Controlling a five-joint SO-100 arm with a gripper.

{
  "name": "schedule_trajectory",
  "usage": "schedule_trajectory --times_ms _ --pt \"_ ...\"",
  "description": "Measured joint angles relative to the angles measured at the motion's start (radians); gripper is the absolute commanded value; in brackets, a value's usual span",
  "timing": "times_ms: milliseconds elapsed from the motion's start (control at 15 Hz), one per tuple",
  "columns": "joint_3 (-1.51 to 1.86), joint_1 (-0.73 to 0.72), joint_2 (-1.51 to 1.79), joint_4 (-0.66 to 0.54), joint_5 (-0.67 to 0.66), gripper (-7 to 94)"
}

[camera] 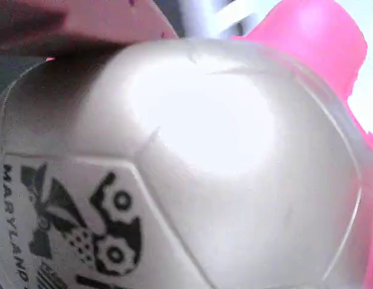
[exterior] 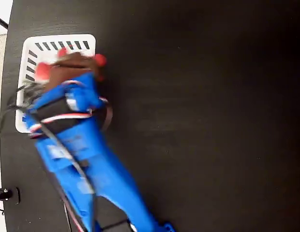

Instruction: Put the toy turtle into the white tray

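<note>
The blue arm's tool (exterior: 67, 67) appears clamped on the toy turtle (exterior: 72, 62), poised over the white tray (exterior: 29, 48) at ten o'clock on the dark tabletop (exterior: 203, 121). The turtle looks light, squashy, glossy; best gripped across the shell.

blue arm (exterior: 92, 169), white tray (exterior: 31, 48), black table (exterior: 203, 121)

Motion-blurred arm (exterior: 77, 159); glare on shell (camera: 198, 126).
</note>
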Motion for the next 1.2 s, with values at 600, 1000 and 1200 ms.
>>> schedule_trajectory --times_ms 600,1000,1200 --pt "-0.293 -0.135 -0.321 0.089 -0.037 0" --pt "-0.403 -0.153 -0.443 0.104 0.003 17" --pt "-0.443 -0.156 -0.482 0.126 0.012 45"
